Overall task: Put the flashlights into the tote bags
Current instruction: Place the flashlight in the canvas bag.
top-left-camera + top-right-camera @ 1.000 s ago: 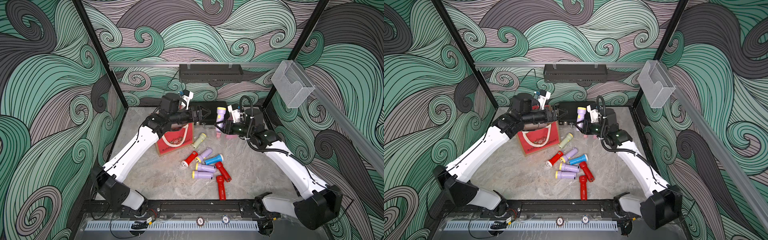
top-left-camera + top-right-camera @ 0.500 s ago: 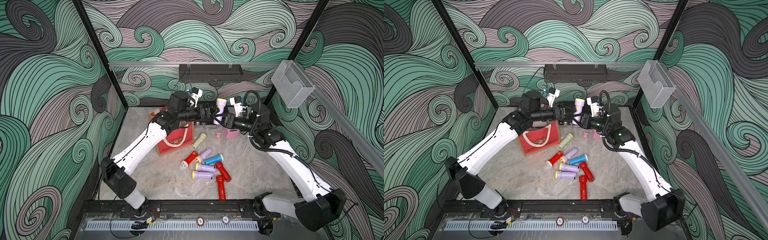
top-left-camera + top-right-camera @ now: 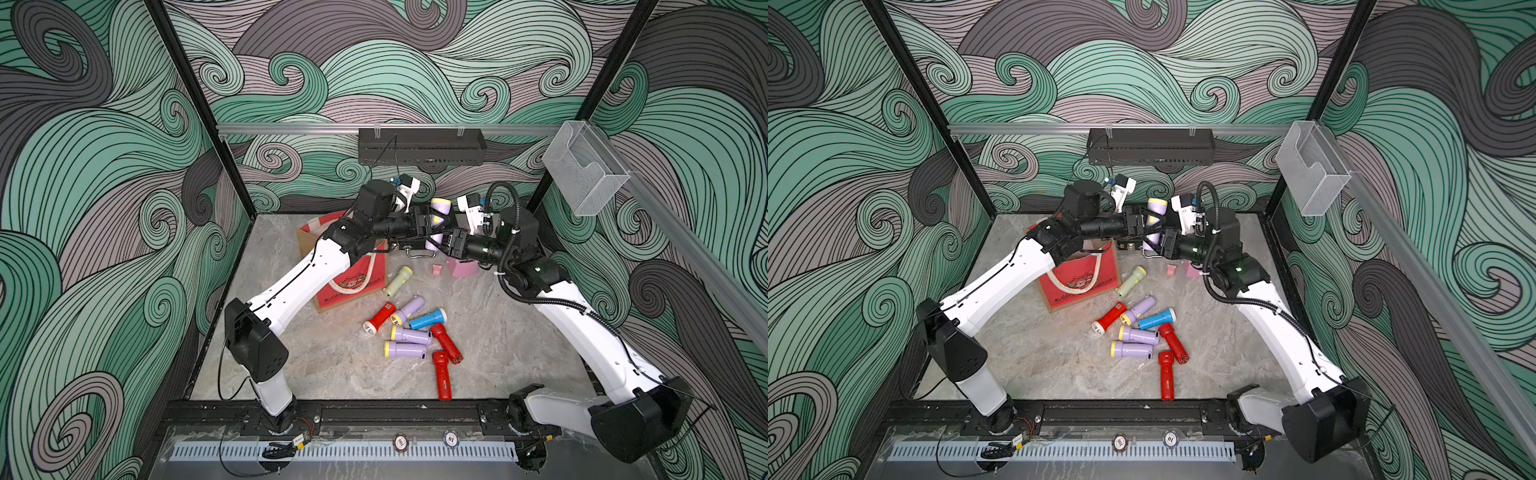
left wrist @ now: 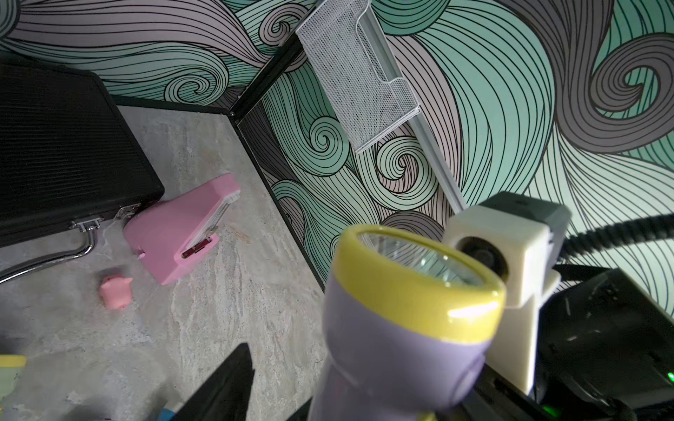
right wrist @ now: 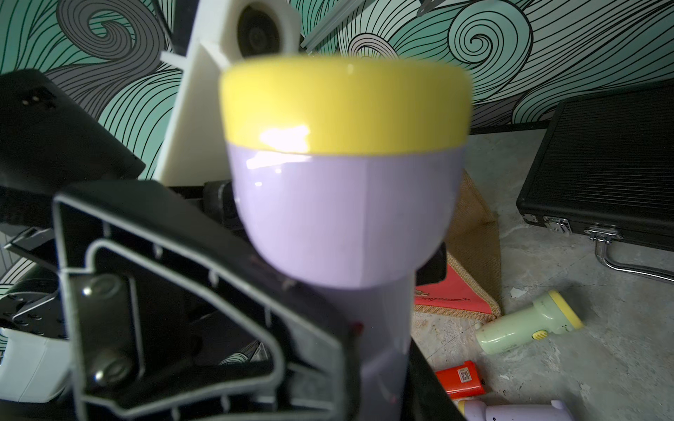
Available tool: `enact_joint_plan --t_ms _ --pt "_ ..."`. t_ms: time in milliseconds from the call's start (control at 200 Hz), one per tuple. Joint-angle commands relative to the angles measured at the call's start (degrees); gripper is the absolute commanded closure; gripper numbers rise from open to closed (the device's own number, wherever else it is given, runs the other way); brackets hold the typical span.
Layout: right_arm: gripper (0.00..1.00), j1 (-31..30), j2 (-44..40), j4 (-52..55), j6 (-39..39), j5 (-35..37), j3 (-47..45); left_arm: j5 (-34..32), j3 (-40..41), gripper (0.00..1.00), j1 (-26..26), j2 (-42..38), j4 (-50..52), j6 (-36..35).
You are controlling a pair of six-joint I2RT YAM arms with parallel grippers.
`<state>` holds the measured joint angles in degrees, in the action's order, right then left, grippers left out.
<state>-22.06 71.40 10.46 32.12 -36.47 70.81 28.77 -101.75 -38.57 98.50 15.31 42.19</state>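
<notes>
Right wrist view is mostly filled by a blurred lilac flashlight (image 5: 343, 204) clamped in the right jaws above the far tabletop (image 3: 332, 365), right of the half-hidden tote bag (image 3: 349, 297), while the left jaws flank it, grip impossible to tell.

Surface: grey marbled table (image 3: 324, 365)
Centre left: red tote bag (image 3: 353, 286)
Just right of it: pale green flashlight (image 3: 398, 281)
Centre cluster (all lying flat): three red flashlights (image 3: 379, 318), three lilac flashlights (image 3: 410, 335), one blue flashlight (image 3: 428, 321)
Upper centre: black case (image 4: 54, 153), pink metronome (image 3: 462, 268), small pink lump (image 3: 436, 270)
</notes>
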Motion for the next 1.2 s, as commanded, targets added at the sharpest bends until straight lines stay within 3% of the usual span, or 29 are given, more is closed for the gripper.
enact_joint_plan --t_ms 0,305,665,710,830,916,1031,1191 --pt "1.00 -0.60 -0.46 -0.61 -0.71 -0.14 2.48 0.15 -2.22 0.38 -0.54 0.27 -0.46 -0.26" --pt "1.00 -1.05 0.00 1.92 -2.38 1.42 3.10 0.30 -2.26 0.63 -0.68 0.14 0.69 -0.79" --pt "1.00 -1.82 1.69 4.57 -4.14 2.55 4.63 -1.46 -3.87 1.00 -0.64 -0.61 4.60 -3.61" --pt "0.89 -1.92 1.82 5.24 -4.50 2.71 4.86 -2.84 -4.84 1.00 -0.56 -0.63 6.83 -4.62" --pt "0.44 -2.11 1.93 7.28 -5.17 4.12 5.61 -6.61 -7.46 1.00 0.26 -0.78 12.83 -7.43" --pt "0.19 -2.12 2.10 8.71 -5.49 5.03 6.16 -8.98 -8.63 1.00 1.76 -1.09 16.84 -8.77" --pt "0.05 -2.11 2.43 11.37 -6.06 6.31 6.92 -12.77 -8.33 1.00 4.64 -2.87 20.86 -9.37" --pt "0.01 -2.13 3.13 15.57 -7.04 9.23 8.12 -17.40 -7.99 1.00 10.18 -5.36 25.72 -11.02"
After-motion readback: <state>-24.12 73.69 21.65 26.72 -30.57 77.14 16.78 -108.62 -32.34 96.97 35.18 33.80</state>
